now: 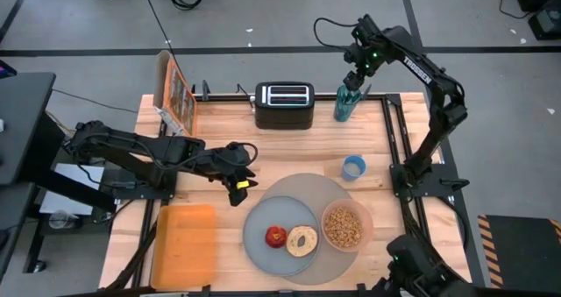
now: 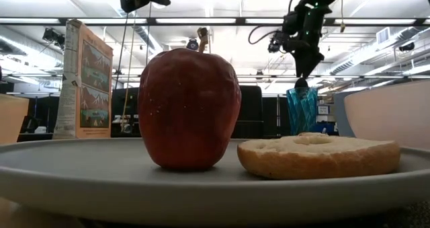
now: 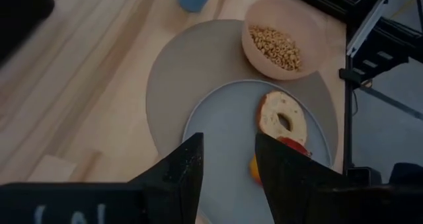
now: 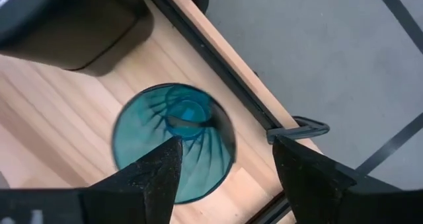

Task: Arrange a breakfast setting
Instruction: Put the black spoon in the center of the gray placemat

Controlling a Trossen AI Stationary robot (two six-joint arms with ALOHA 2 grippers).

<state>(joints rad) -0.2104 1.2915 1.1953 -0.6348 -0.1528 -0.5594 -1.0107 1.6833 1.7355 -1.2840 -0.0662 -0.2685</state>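
The round grey mat (image 1: pixel 302 189) lies at the table's near middle. On it stand the grey-blue plate (image 1: pixel 261 255), with the red apple (image 1: pixel 276 236) and tan bagel (image 1: pixel 302 241), and the pink bowl (image 1: pixel 344 228) of cereal. The small blue cup (image 1: pixel 353 167) stands just beyond the mat. My left gripper (image 1: pixel 241 179) hovers open and empty left of the mat; its wrist view (image 3: pixel 228 145) looks onto the plate. My right gripper (image 1: pixel 349 88) is open above a teal ribbed glass (image 4: pixel 173 143) at the far right. A small metal thing (image 4: pixel 185 123), perhaps the spoon, lies inside the glass.
A black toaster (image 1: pixel 285 104) stands at the far middle and a cereal box (image 1: pixel 175 91) at the far left. An orange board (image 1: pixel 186 244) lies at the near left. Black frame rails (image 1: pixel 394 144) run along the table's right edge.
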